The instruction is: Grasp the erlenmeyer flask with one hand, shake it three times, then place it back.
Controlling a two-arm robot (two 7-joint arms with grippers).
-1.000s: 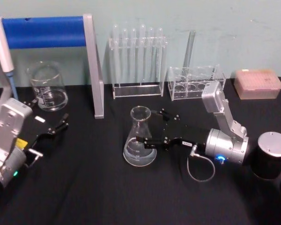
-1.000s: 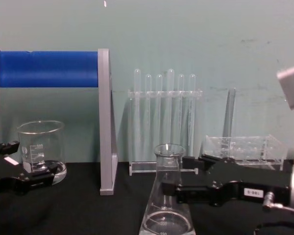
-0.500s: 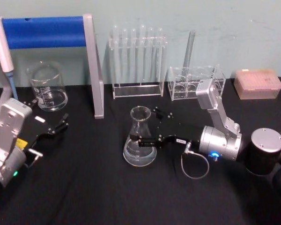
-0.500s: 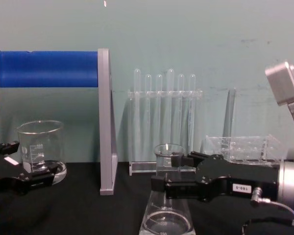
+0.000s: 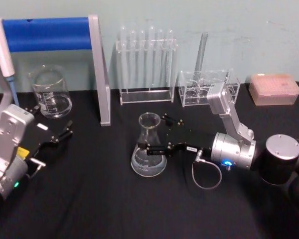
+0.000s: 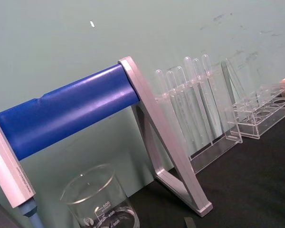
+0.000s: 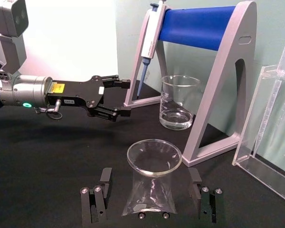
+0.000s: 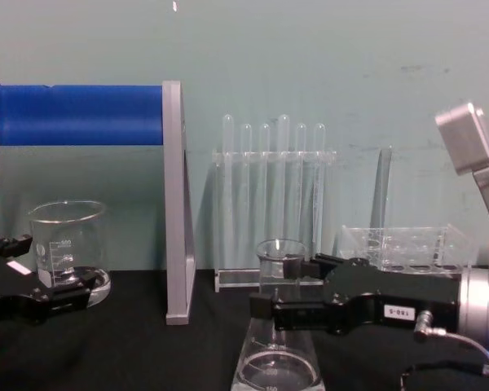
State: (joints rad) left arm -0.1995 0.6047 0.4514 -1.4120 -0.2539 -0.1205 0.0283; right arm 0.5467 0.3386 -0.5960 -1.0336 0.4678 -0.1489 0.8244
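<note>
Two containers hold liquid. The erlenmeyer flask [image 5: 149, 152] stands upright near the middle of the black table [image 5: 104, 199], with a shallow layer of clear liquid over its wide base. The beaker [image 5: 51, 93] stands at the far left beside the blue-barred stand [image 5: 50, 33], with a little clear liquid at its bottom.

The right gripper [image 5: 153, 132] reaches in from the right at the height of the flask's neck. Its jaws are spread, one finger on the near side of the glass and one on the far side. The right wrist view shows a gap between each finger and the flask, so the jaws pinch nothing. The left gripper [image 5: 67, 128] hangs low at the left, near the beaker, with its jaws spread too.

Along the far wall a clear rack [image 5: 144, 97] carries six test tubes [image 5: 142, 50] that look empty. Right of it a smaller clear rack [image 5: 209, 88] holds one tall tube [image 5: 203, 55]. A pink box [image 5: 274, 88] lies at the far right, and a pipette [image 5: 2, 50] hangs at the stand's left end.
</note>
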